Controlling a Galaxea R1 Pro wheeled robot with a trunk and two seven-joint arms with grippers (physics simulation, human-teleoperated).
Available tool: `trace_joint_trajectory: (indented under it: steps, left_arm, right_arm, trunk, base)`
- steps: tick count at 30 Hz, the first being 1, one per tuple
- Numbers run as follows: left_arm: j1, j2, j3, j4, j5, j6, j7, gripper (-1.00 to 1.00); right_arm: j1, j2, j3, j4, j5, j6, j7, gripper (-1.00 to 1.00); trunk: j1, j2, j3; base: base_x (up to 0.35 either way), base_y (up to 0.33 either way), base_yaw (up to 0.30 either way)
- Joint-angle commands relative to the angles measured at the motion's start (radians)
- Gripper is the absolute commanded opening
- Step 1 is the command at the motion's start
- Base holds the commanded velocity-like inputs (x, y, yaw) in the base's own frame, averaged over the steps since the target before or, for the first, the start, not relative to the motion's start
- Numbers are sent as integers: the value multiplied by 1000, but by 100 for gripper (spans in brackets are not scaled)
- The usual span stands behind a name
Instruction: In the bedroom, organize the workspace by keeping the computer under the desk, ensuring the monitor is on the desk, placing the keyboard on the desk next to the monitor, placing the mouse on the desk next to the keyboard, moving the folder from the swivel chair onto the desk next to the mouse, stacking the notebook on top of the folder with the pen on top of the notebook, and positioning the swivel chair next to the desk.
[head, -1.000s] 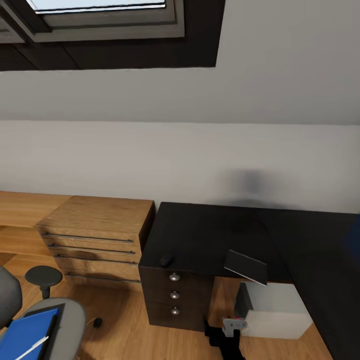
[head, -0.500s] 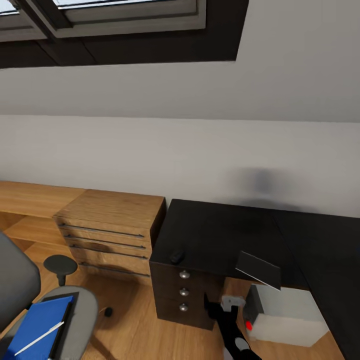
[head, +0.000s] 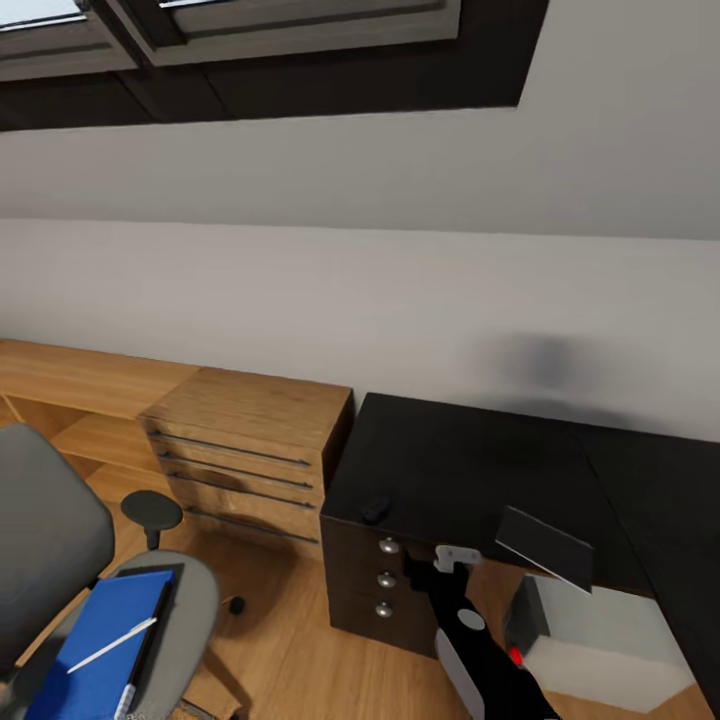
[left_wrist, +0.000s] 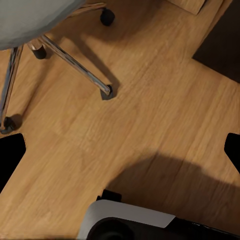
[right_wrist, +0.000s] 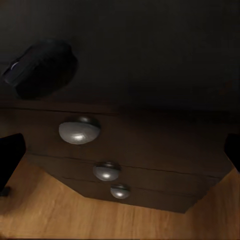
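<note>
The desk (head: 470, 465) is seen in the head view as a black top against the pale wall, with three round knobs down its drawer unit (head: 385, 580). The mouse (head: 376, 509) lies at the front edge of the desk, above the drawers and near the left corner. A dark flat panel (head: 545, 548) is seen tilted at the front edge further right, and the computer (head: 600, 640) is seen on the floor beneath the desk. The swivel chair (head: 60, 570) is placed well apart from the desk, in front of a wooden drawer chest (head: 245, 455); on its seat the folder (head: 95, 650) is laid, with the pen (head: 110, 645) across it and the notebook (head: 152, 630) showing along its right edge.

The right arm is stretched forward and low, its gripper (head: 455, 557) raised before the drawers, just under the desk edge; in the right wrist view the mouse (right_wrist: 40, 67) and knobs (right_wrist: 78, 130) are faced, with the fingers (right_wrist: 10, 160) spread wide at the picture's sides. The left gripper's fingers (left_wrist: 11, 160) are likewise spread, pointed down at the wooden floor (left_wrist: 150, 115) beside the chair's wheeled base (left_wrist: 75, 62).
</note>
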Motion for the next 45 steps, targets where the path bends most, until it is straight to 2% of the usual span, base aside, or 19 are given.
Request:
trace_joint_trajectory:
  steps: [1,2,6,13,28,35,45]
  left_arm:
    - [-1,0,8,1,3,-1,-11,100]
    - [-1,0,9,1,4,-1,-11,100]
    - [-1,-1,9,1,3,-1,-11,100]
    - [-1,0,9,1,4,-1,-10,100]
    - [-1,-4,12,1,7,-3,-7,100]
    - [-1,-7,13,1,8,-3,-6,100]
    - [-1,-8,14,1,8,-3,-6,100]
  right_arm:
    - [-1,0,6,-19,-11,19,-15,100]
    - [-1,3,7,-56,-10,65,-33,100]
    - [-3,17,9,-118,-10,152,-75,100]
    - [-9,35,12,-163,-9,275,-136,100]
    - [-19,52,13,-262,-10,458,-194,100]
    - [-20,51,11,-305,-11,499,-209,100]
    - [-19,45,9,-317,-13,492,-202,100]
  trunk:
    - [0,-1,-3]
    - [0,-1,-4]
    - [0,-1,-9]
    - [0,-1,-18]
    - [0,-1,-37]
    - [0,-1,-40]
    - [0,-1,-40]
  base:
    - [0,0,170]
    - [0,0,170]
    - [0,0,170]
    - [0,0,170]
    - [0,0,154]
    - [0,0,43]
    - [0,0,7]
